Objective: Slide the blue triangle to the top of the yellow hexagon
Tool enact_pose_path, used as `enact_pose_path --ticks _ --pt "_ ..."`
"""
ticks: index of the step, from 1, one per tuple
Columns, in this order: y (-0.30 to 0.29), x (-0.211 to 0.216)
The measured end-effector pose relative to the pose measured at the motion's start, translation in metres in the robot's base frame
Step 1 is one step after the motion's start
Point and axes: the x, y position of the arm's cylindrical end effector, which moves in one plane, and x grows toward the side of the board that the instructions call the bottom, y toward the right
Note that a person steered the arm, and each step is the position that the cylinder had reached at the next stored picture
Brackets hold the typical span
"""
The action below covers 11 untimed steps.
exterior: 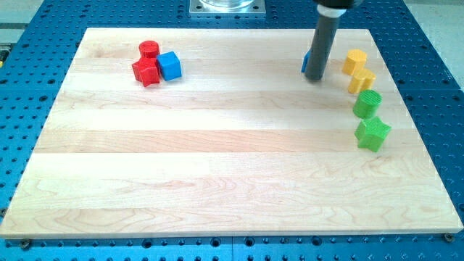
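**Blue triangle mostly hidden behind rod, just left of yellow pair**

Blue triangle (pixel 305 63) sat near the view's top right, only a blue sliver showing at the rod's left edge; shape couldn't be confirmed from that sliver. My tip (pixel 315 78) was down on the wooden surface (pixel 217 167), touching or right against the triangle, on its right/near side. No hand on this rig, just the rod, so nothing open, nothing held.

Yellow hexagon (pixel 354 61) lay just to the view's right of the tip, w/ a second yellow block (pixel 362 80) below it, the two touching.

Risks, as I judged: tip stood btwn triangle & hexagon, so a push from there would've driven the triangle away to the left. Rod also close to the hexagon; swinging round could've nudged it & shifted the goal. Triangle could've spun off a slanted face.

Count: 2 blue (triangle, blue cube (pixel 170 66)), 2 red (red cylinder (pixel 148 49), red block (pixel 146 71)), 2 yellow, 2 green (green cylinder (pixel 367 104), green block (pixel 373 134)). 8 total.
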Motion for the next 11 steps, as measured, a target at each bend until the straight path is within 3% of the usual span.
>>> enact_pose_path --ticks 2,4,5,8,11 --pt "-0.073 -0.056" --pt "-0.037 -0.061" --pt "-0.07 -0.06" --pt "0.003 -0.054" --pt "0.032 -0.054"
